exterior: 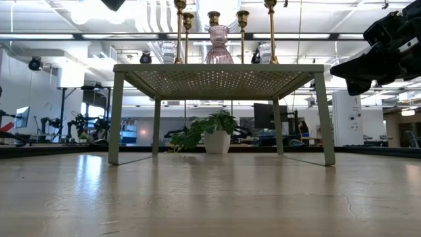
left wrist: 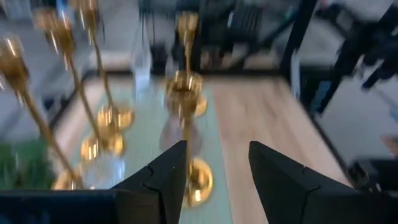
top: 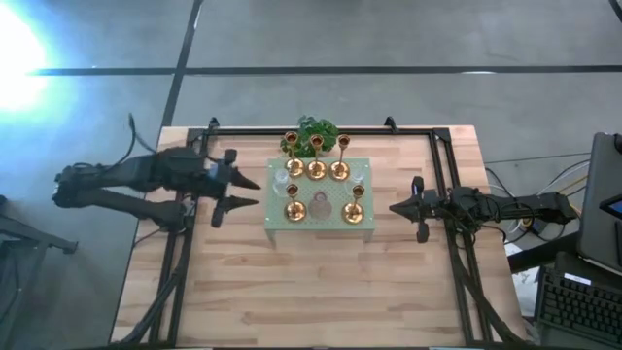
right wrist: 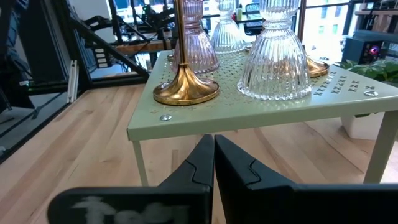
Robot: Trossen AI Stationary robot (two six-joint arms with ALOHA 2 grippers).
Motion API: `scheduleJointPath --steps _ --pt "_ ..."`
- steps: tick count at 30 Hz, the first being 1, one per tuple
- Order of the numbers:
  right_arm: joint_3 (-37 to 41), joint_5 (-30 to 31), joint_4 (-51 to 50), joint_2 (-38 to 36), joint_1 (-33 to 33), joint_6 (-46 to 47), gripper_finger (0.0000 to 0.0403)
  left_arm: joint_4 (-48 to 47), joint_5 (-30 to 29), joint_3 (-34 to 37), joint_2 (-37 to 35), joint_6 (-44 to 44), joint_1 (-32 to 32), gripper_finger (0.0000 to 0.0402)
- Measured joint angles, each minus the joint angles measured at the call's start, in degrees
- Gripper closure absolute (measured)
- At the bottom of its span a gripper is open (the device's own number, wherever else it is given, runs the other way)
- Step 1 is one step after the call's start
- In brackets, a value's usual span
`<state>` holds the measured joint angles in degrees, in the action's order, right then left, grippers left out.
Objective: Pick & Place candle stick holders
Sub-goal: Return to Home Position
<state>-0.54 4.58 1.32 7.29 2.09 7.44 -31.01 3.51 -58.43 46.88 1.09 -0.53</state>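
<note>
The wooden tabletop (top: 321,292) carries the pale green stand (top: 335,194) at its middle. My left fingers (left wrist: 165,183) hang spread apart and empty just left of it. My right fingers (right wrist: 233,168) are pressed together, empty, on its right. On the stand are five gold candle holders (top: 316,170), a pink glass holder (top: 319,206) between the front two, and two clear glass holders (top: 281,181).

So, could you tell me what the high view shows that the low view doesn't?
Only the high view: the round bases of the gold holders on the stand, and how the open left gripper and shut right gripper flank it. Only the low view: the stand's legs and the white pot behind them. Both: the stand, gold holders, pink glass holder, plant.
</note>
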Motion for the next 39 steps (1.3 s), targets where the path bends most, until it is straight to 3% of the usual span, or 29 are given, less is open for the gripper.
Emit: scheduleJointPath --steps 9,13,17,24,29,39 --pt "0.0 0.0 0.0 0.0 0.0 0.0 0.0394 31.1 -0.7 21.3 -10.3 3.5 0.3 0.0225" --pt "0.0 0.0 0.0 0.0 0.0 0.0 0.0394 32.2 1.0 27.2 -12.6 5.5 0.3 0.0225" --pt "0.0 0.0 0.0 0.0 0.0 0.0 0.0394 32.4 1.2 33.8 -15.3 0.5 0.3 0.0225" --pt "0.0 0.0 0.0 0.0 0.0 0.0 0.0394 46.3 1.5 46.5 -21.5 -4.8 0.3 0.0225" --pt "0.0 0.0 0.0 0.0 0.0 0.0 0.0394 45.8 3.1 52.6 -30.7 -7.2 0.3 0.0225" --pt "0.0 0.0 0.0 0.0 0.0 0.0 0.0394 30.7 5.9 55.1 -46.9 -11.4 0.2 0.0225"
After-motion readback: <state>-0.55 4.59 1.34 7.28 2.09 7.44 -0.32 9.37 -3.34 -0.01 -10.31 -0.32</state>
